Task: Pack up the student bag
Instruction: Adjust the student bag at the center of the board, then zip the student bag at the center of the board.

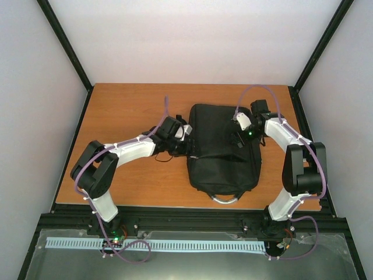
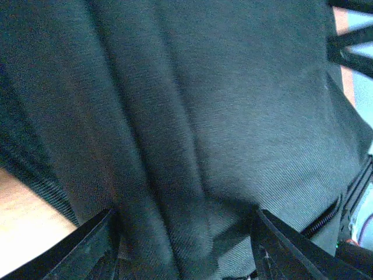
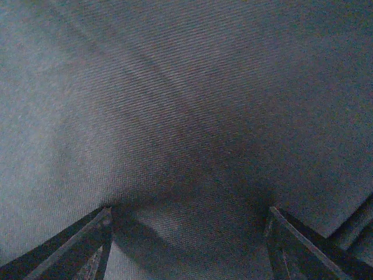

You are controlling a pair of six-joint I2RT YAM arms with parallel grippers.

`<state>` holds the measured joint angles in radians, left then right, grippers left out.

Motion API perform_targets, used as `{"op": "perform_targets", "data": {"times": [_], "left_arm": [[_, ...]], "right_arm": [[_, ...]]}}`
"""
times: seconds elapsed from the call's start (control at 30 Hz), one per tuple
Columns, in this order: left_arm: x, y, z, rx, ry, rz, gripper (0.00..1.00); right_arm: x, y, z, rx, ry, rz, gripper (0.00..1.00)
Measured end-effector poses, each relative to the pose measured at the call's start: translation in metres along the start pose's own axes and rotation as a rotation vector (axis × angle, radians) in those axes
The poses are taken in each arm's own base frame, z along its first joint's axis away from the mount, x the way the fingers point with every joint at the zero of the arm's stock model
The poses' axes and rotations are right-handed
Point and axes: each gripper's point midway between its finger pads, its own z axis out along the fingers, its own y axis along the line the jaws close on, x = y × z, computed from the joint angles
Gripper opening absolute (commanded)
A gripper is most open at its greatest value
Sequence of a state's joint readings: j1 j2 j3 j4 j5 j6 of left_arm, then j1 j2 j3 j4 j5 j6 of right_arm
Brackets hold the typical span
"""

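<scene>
While the student bag (image 1: 221,146) lies flat a little right of the table's (image 1: 128,105) middle, you have bare wood to its left and beyond its far edge, little on its right, and its handle (image 1: 224,199) nearly reaches the near edge. Your left gripper (image 2: 183,224) sits at the bag's left side, jaws wide, a fabric fold bunched between them; you cannot tell whether they pinch it. Your right gripper (image 3: 187,216) stands spread over flat cloth near the far right corner, clamping nothing; its wrist view shows only dark weave, no edge
</scene>
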<state>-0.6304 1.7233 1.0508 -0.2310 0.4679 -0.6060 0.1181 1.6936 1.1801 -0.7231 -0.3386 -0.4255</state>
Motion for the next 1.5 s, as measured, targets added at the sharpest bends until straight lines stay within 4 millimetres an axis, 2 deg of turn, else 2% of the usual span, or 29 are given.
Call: {"op": "perform_targets", "data": {"times": [0.27,0.3,0.33,0.4,0.6,0.7,0.87,1.03,1.2,1.43,1.5], "left_arm": [[0.04,-0.048,0.029,0.086,0.07,0.107,0.65],[0.046,-0.053,0.034,0.097,0.084,0.119,0.67],[0.059,-0.064,0.042,0.117,0.11,0.144,0.7],[0.06,-0.065,0.042,0.118,0.108,0.152,0.72],[0.052,-0.066,0.024,0.077,0.049,0.164,0.73],[0.046,-0.065,0.013,0.061,0.009,0.146,0.7],[0.039,-0.061,0.01,0.047,-0.017,0.089,0.62],[0.037,-0.057,0.022,0.053,-0.008,0.046,0.54],[0.039,-0.051,0.036,0.052,0.018,0.009,0.42],[0.037,-0.054,0.044,0.066,0.031,-0.011,0.05],[0.036,-0.055,0.044,0.067,0.029,-0.009,0.01]], "right_arm": [[-0.016,-0.015,-0.01,0.066,-0.025,-0.018,0.74],[-0.018,-0.015,-0.013,0.069,-0.032,-0.025,0.74],[-0.023,-0.01,-0.027,0.077,-0.059,-0.047,0.73],[-0.024,-0.007,-0.033,0.074,-0.074,-0.064,0.72],[-0.02,0.037,-0.081,0.02,-0.185,-0.21,0.69],[-0.012,0.064,-0.092,-0.013,-0.218,-0.31,0.68],[0.021,0.116,-0.084,-0.101,-0.187,-0.507,0.68],[0.047,0.149,-0.074,-0.141,-0.142,-0.673,0.71],[0.061,0.164,-0.06,-0.12,-0.092,-0.802,0.75],[0.069,0.174,-0.041,-0.049,-0.044,-0.932,0.76],[0.068,0.172,-0.036,-0.016,-0.038,-0.951,0.76]]}}
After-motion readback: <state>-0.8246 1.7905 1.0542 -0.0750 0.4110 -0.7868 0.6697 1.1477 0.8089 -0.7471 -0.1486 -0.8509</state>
